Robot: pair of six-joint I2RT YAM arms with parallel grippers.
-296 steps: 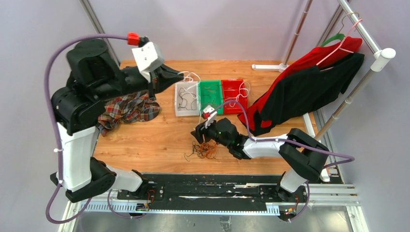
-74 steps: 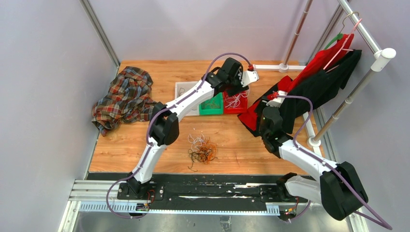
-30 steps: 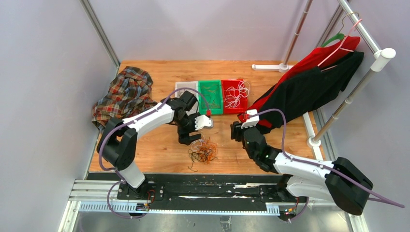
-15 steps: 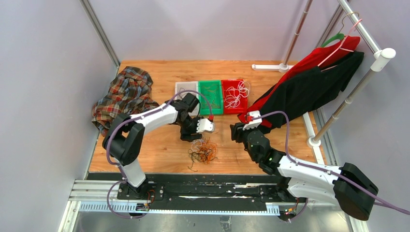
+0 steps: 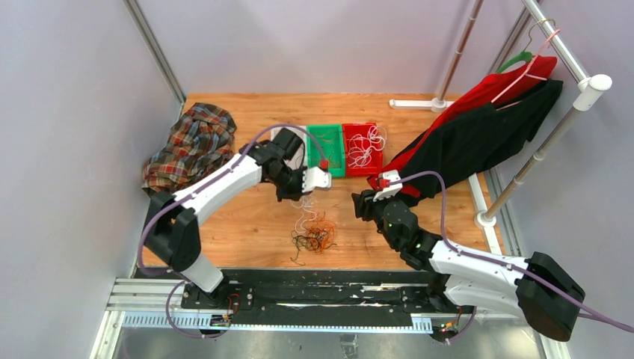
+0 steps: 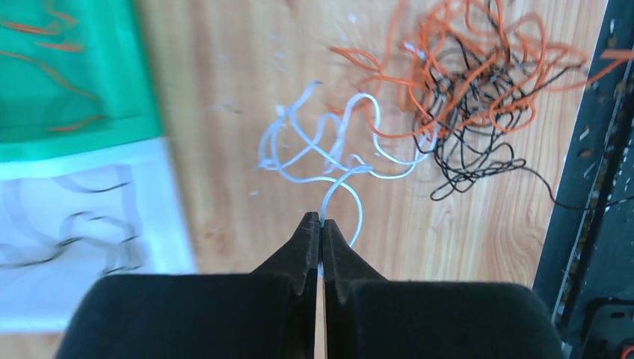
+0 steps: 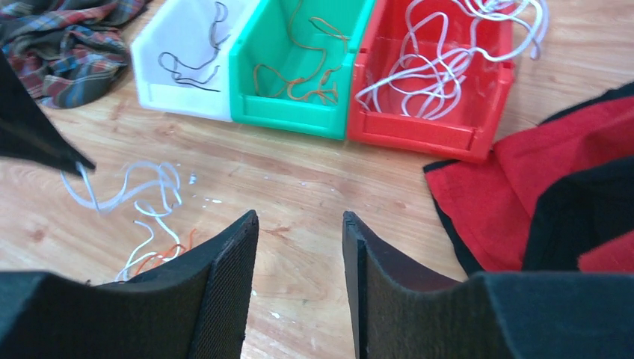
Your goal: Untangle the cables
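A white cable (image 6: 351, 170) is being pinched in the closed left hand (image 6: 321, 223), the part-open right hand (image 7: 299, 221) hanging empty; a lift clear of the heap (image 6: 463, 82) is being called for.

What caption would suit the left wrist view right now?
Left fingers shut on a white cable loop, its strands trailing toward the orange and black tangle on the wooden table.

Tally: 3 open bins, 1 ea: white plastic bin (image 7: 187, 60), green plastic bin (image 7: 299, 112), red plastic bin (image 7: 426, 131). Tangled heap of thin cables (image 5: 315, 233) x1, 3 cols: white, orange, black. Crumpled plaid cloth (image 5: 191, 146) x1. Red-and-black garment (image 5: 478, 134) x1. Robot arms x2: left arm (image 5: 217, 187), right arm (image 5: 471, 262).
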